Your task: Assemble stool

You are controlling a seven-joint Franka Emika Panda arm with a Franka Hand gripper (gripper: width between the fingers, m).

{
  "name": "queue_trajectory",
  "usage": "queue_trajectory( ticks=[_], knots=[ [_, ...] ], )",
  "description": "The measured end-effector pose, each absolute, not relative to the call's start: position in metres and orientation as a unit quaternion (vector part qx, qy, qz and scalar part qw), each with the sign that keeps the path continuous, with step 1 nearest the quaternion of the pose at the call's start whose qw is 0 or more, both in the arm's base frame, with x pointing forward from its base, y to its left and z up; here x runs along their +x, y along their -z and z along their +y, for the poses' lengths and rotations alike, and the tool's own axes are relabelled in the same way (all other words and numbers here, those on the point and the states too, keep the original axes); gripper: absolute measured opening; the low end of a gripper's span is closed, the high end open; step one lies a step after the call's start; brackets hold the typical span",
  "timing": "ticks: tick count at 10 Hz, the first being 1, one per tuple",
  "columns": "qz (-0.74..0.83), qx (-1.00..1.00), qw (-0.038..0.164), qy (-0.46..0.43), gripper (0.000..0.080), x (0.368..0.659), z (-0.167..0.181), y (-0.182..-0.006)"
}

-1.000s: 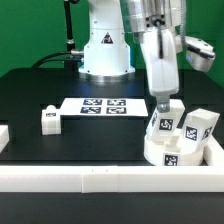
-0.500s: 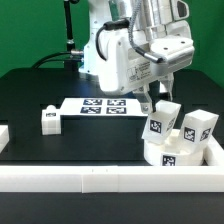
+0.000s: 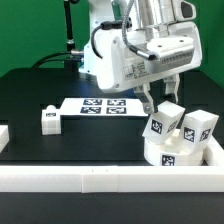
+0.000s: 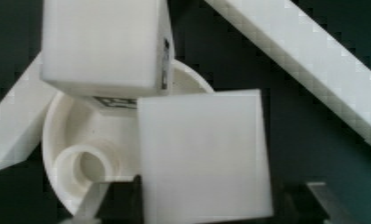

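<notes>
The round white stool seat (image 3: pixel 168 153) sits in the corner of the border rails at the exterior view's right. Two tagged white legs (image 3: pixel 162 121) (image 3: pixel 198 128) stand upright in its sockets. A third leg (image 3: pixel 48 118) lies on the black table at the exterior view's left. My gripper (image 3: pixel 159 99) is around the nearer standing leg. In the wrist view the seat (image 4: pixel 72 150) carries that leg (image 4: pixel 200 150) between my fingers (image 4: pixel 324 203). The other leg (image 4: pixel 107 45) stands behind.
The marker board (image 3: pixel 103 105) lies flat at the table's middle, near the robot base (image 3: pixel 105 55). White border rails (image 3: pixel 90 178) run along the front edge and the right side (image 3: pixel 216 150); they also show in the wrist view (image 4: pixel 306 60).
One second ago my gripper was down around the nearer standing leg. It is still around it and the wrist has turned. The leg stays in the seat.
</notes>
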State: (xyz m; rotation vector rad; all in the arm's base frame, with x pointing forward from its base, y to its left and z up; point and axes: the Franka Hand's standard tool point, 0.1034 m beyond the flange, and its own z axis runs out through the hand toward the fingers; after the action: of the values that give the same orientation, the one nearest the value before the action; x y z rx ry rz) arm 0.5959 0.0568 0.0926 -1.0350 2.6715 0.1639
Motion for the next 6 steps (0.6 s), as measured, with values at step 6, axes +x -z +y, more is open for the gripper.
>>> queue_trajectory(
  ticks=[6],
  knots=[
    [0.803, -0.576, 0.154, -0.027, 0.0645, 0.598, 0.056, -0.111]
  ],
)
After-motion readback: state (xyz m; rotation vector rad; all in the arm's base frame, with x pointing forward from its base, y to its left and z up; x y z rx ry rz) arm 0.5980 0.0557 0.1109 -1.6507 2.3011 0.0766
